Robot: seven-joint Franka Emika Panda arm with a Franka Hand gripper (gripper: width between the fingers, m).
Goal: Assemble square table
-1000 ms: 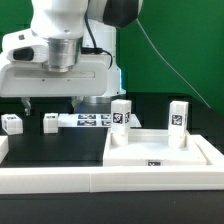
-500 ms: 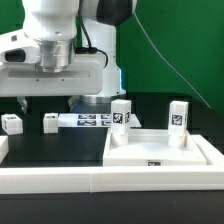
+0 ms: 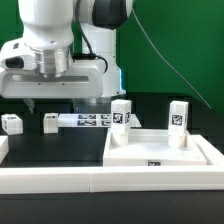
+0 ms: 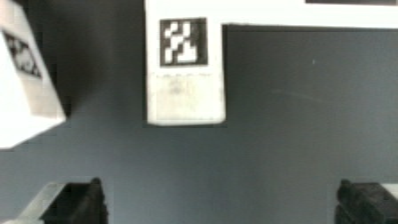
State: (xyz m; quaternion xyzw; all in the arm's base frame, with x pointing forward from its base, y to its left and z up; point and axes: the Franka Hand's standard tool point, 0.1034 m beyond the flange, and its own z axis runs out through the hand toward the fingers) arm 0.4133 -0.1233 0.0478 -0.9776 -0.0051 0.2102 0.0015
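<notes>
The square table top (image 3: 160, 152) is a white tray with a raised rim, at the exterior view's right. Two white tagged legs (image 3: 121, 114) (image 3: 178, 115) stand upright at its back corners. Two more legs lie on the black table at the exterior view's left (image 3: 50, 123) (image 3: 12, 123). My gripper (image 3: 55, 103) hangs open and empty above these two, apart from them. In the wrist view a lying leg (image 4: 185, 70) sits ahead of the open gripper (image 4: 222, 203), and another leg (image 4: 27, 85) shows at the edge. The dark fingertips (image 4: 71, 203) hold nothing.
The marker board (image 3: 90, 120) lies flat between the loose legs and the table top. A long white border rail (image 3: 60, 178) runs along the front. A green wall and the robot base stand behind.
The arm has moved a short way at about the same height, over the two lying legs. The gripper stays open. The parts have not moved.
</notes>
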